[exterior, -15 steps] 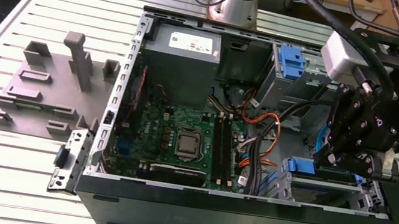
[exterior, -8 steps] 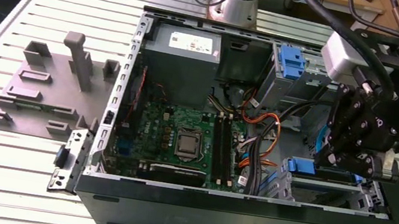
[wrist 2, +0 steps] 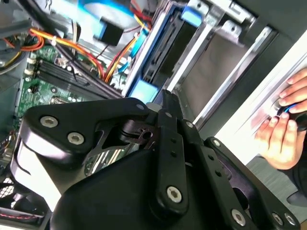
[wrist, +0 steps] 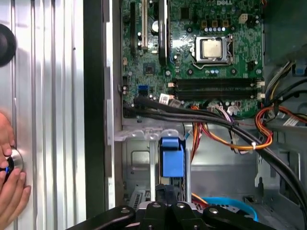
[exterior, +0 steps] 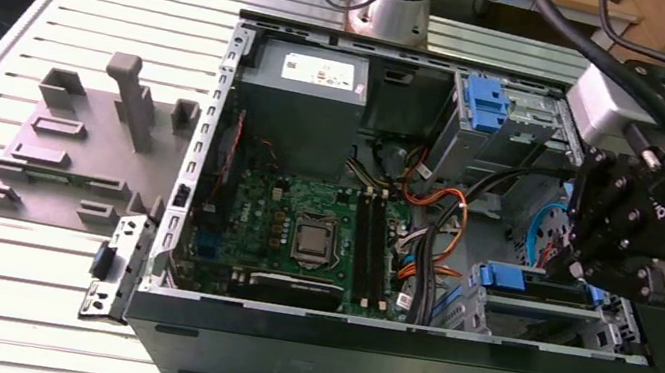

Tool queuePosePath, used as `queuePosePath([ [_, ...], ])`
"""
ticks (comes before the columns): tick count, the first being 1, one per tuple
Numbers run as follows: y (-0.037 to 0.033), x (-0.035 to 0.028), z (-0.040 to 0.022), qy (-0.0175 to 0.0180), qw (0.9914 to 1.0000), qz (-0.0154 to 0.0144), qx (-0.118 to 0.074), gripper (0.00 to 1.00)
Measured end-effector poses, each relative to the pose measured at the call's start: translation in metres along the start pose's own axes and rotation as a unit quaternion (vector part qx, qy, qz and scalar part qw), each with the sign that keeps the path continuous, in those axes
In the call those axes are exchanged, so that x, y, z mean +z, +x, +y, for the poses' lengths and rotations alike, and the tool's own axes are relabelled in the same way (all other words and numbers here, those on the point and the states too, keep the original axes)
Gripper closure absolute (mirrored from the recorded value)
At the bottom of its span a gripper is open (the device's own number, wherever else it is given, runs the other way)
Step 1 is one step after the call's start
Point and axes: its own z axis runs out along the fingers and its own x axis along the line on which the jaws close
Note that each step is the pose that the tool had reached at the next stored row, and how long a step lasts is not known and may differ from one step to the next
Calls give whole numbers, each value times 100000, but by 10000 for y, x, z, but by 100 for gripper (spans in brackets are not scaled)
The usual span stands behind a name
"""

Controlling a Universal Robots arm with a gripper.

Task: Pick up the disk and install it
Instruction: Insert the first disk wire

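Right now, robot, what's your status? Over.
Gripper shut, at the drive bay. Disk slotted in there. Cables alongside; a hand on the table.

Green motherboard (exterior: 285, 229), black tool (wrist 2: 165, 103), grey stand (exterior: 74, 154)

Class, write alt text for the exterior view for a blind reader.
A black robot end effector hangs over the drive bays at the exterior view's right of an open black computer case lying on a ribbed metal table. A grey slotted plastic stand sits beside the case.
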Motion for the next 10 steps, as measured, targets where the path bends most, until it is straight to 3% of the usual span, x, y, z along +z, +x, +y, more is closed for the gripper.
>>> queuePosePath([
  [10,-8,41,-213,0,100000,1,-1,89],
])
